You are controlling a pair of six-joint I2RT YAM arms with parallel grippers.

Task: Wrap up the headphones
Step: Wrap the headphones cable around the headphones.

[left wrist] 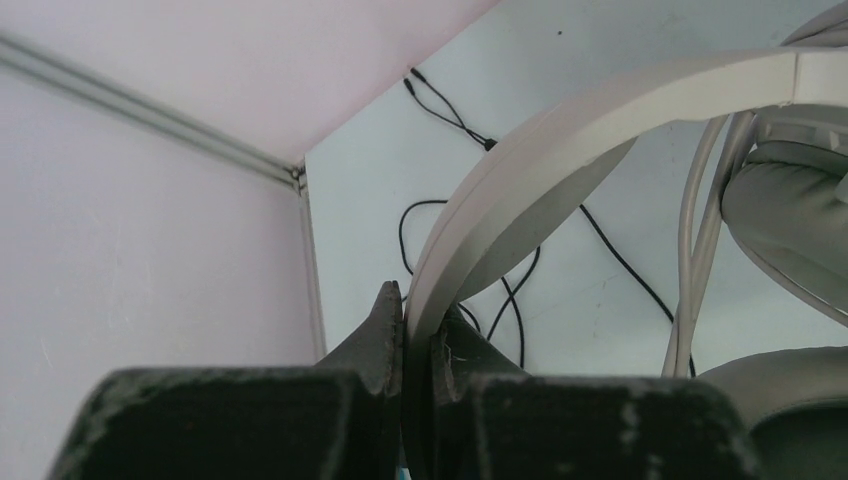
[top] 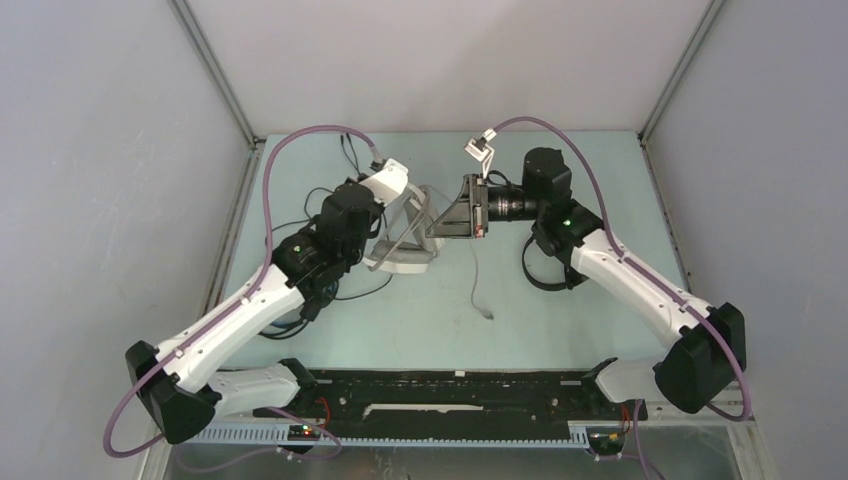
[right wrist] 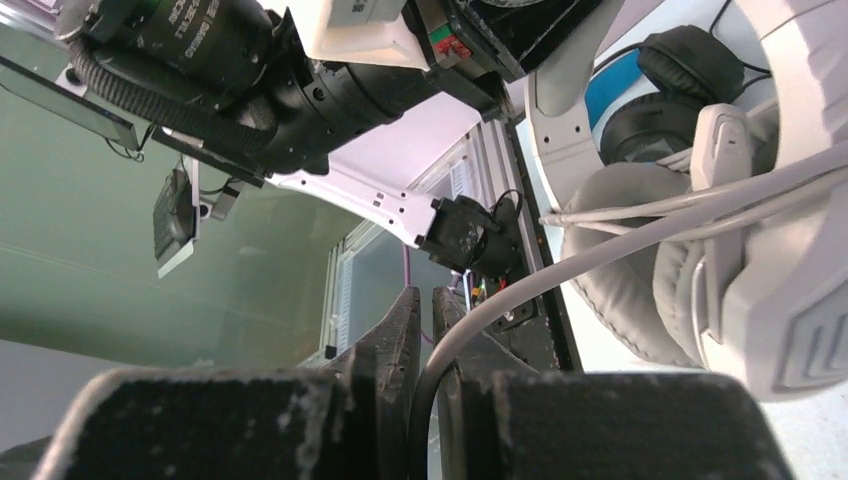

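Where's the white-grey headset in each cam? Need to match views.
Top external: white-grey headphones sit centre-left, between the two wrists.
Left wrist: the headband arcs from bottom centre to top right, clamped in the left gripper; ear cups at the right edge.
Right wrist: they fill the right half, ear cushion nearest.
Shared landmark: the grey cable, pinched by the right gripper.

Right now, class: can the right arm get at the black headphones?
Probably not freely: its tool is shut on the white cable, and the black headphones lie tucked close under that arm.
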